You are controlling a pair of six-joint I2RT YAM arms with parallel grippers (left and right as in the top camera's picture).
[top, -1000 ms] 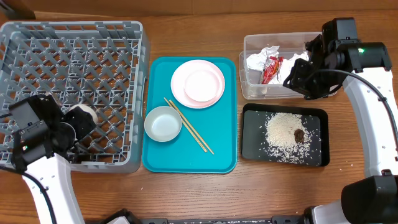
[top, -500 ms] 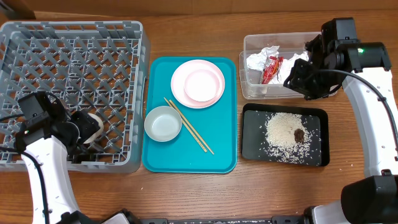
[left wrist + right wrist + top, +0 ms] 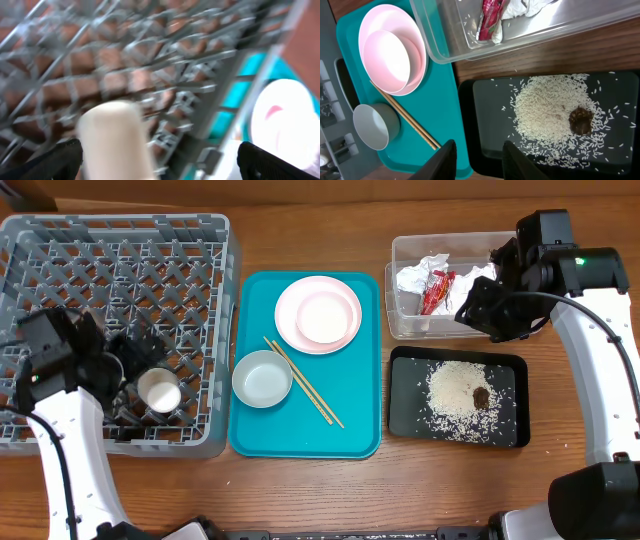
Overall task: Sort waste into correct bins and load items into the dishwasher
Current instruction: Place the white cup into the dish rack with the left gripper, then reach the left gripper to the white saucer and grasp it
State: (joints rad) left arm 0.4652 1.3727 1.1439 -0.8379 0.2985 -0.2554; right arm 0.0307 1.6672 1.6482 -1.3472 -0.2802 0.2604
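The small white cup (image 3: 160,390) lies on its side in the grey dish rack (image 3: 120,240), near its front right. My left gripper (image 3: 135,365) is open just behind the cup; in the blurred left wrist view the cup (image 3: 112,142) sits between the spread fingers (image 3: 160,167). My right gripper (image 3: 490,305) is open and empty by the clear tub (image 3: 400,320), which holds the napkin (image 3: 420,275) and red wrapper (image 3: 436,290). Rice (image 3: 455,390) and a brown scrap (image 3: 482,396) lie in the black tray (image 3: 400,420).
The teal tray (image 3: 305,430) holds the pink plate (image 3: 290,330) with the pinkish bowl (image 3: 325,315) on it, the grey metal bowl (image 3: 262,378) and the chopsticks (image 3: 303,380). The right wrist view shows my fingers (image 3: 480,162) above the gap between the teal and black trays.
My left gripper moved the cup right and forward in the rack, then opened and let it go. The cup now lies on its side. The right arm has not moved.
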